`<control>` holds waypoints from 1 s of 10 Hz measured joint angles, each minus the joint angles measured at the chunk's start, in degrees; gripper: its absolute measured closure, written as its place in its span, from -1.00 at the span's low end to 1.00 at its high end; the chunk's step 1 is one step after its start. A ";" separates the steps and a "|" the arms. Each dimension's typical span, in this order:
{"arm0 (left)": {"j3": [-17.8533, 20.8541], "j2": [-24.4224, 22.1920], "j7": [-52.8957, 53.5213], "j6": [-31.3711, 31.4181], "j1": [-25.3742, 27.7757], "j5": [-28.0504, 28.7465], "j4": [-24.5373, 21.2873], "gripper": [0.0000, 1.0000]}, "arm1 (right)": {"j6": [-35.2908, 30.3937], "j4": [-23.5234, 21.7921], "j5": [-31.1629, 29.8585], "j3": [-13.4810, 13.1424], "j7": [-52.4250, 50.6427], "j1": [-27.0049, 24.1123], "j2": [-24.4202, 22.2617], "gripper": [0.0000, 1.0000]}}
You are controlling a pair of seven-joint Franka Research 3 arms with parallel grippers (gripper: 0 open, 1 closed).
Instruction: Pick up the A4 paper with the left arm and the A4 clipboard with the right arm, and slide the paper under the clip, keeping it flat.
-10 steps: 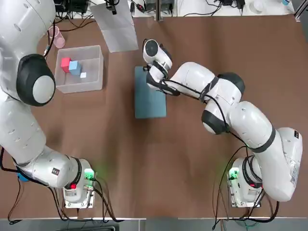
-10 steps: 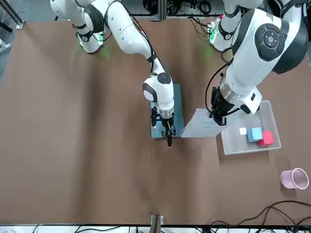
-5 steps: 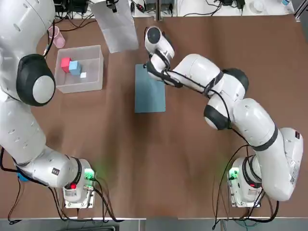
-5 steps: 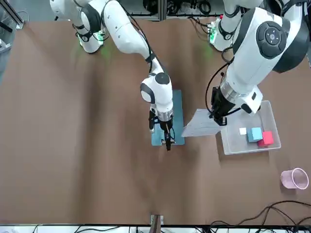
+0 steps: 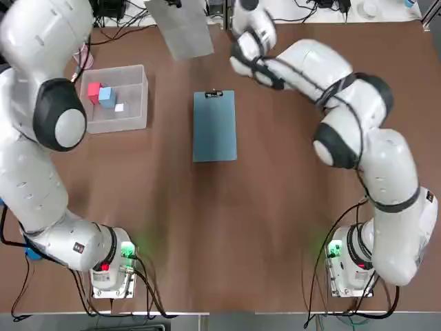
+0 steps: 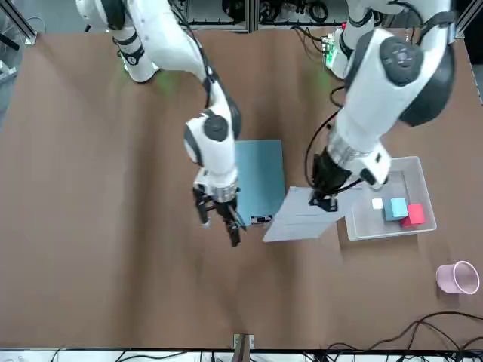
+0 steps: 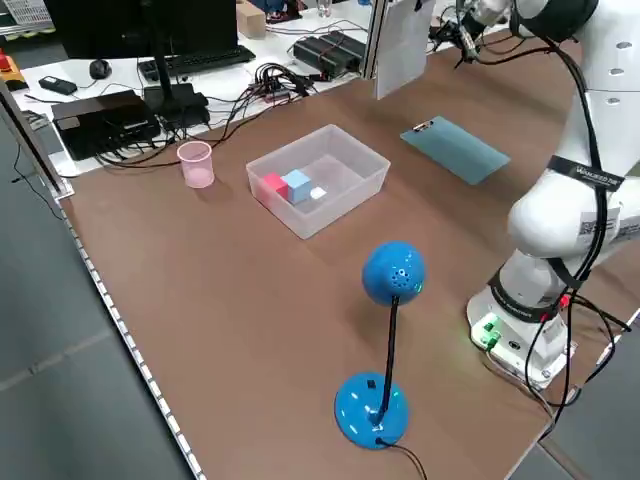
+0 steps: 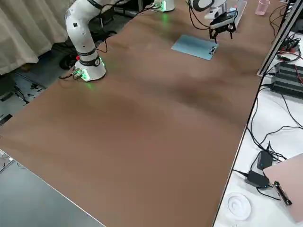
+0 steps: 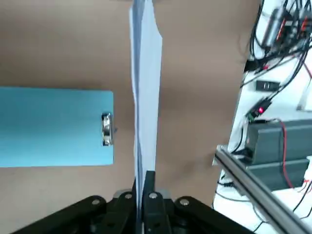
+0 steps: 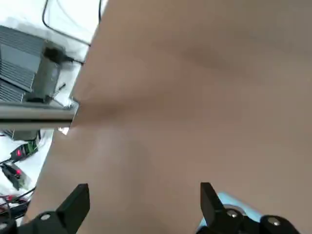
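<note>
The left gripper (image 6: 326, 197) pinches the A4 paper (image 6: 303, 219) by one edge, hanging free, while the right gripper (image 6: 219, 221), fingers wide and empty, hovers beside the A4 clipboard (image 6: 259, 179) lying flat on the worktop (image 6: 113, 226), clip exposed for grasping.

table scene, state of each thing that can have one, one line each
thin white A4 paper: held up off the table
left gripper: shut on paper's edge
light-blue A4 clipboard: flat on table, unheld
right gripper: open, empty, beside the clipboard
clear plastic bin: holds three small blocks
pink cup: upright
</note>
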 joint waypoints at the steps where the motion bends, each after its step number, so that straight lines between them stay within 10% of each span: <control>1: 0.03 1.34 -1.83 1.66 -1.85 1.82 -0.03 0.97 | -0.10 -6.01 0.07 -0.03 -8.79 -1.97 -5.21 -1.00; 4: 0.09 5.57 -5.45 4.35 -5.87 6.22 -0.32 0.97 | -5.33 -19.38 0.07 0.06 -32.16 -9.46 -19.87 -1.00; 10: 6.35 11.19 -11.99 6.16 -16.22 10.96 -0.39 0.97 | -27.53 -21.53 0.02 0.02 -65.57 -22.44 -35.15 -1.00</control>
